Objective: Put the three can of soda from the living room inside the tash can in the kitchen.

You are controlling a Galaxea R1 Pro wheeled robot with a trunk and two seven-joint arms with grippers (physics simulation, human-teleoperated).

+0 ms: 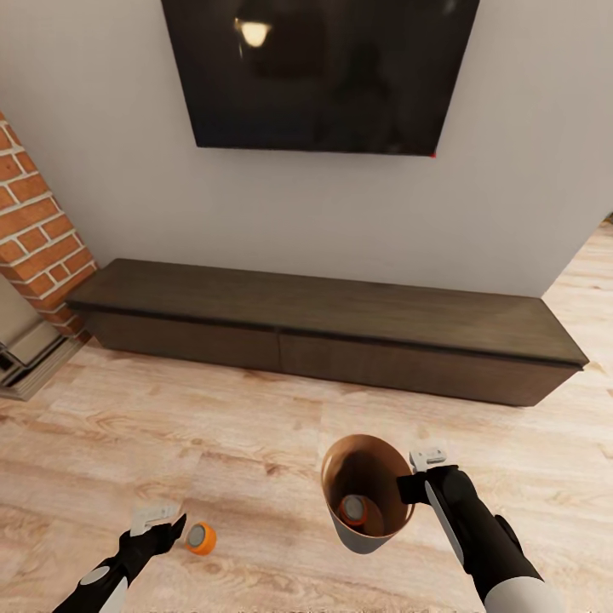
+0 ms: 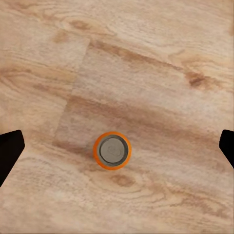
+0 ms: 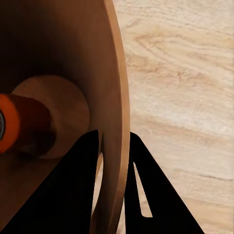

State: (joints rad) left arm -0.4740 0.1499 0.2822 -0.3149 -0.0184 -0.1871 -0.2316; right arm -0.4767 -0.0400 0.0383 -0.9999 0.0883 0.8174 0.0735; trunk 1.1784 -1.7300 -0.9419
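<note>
An orange can of soda (image 1: 201, 538) stands upright on the wood floor, its grey top (image 2: 112, 150) facing my left wrist camera. My left gripper (image 1: 162, 521) hovers open just above it, with one dark fingertip (image 2: 9, 152) at each side of that view and the can between them. My right gripper (image 1: 415, 487) is shut on the rim of the tash can (image 1: 368, 538), one finger (image 3: 80, 187) inside the brown wall and the other outside. A second orange can (image 1: 353, 511) lies at the bin's bottom (image 3: 19, 122).
A long low dark wood cabinet (image 1: 340, 328) runs along the grey wall under a black wall TV (image 1: 319, 72). A brick fireplace (image 1: 38, 230) stands at the far left. Light plank floor (image 1: 255, 426) stretches between the cabinet and me.
</note>
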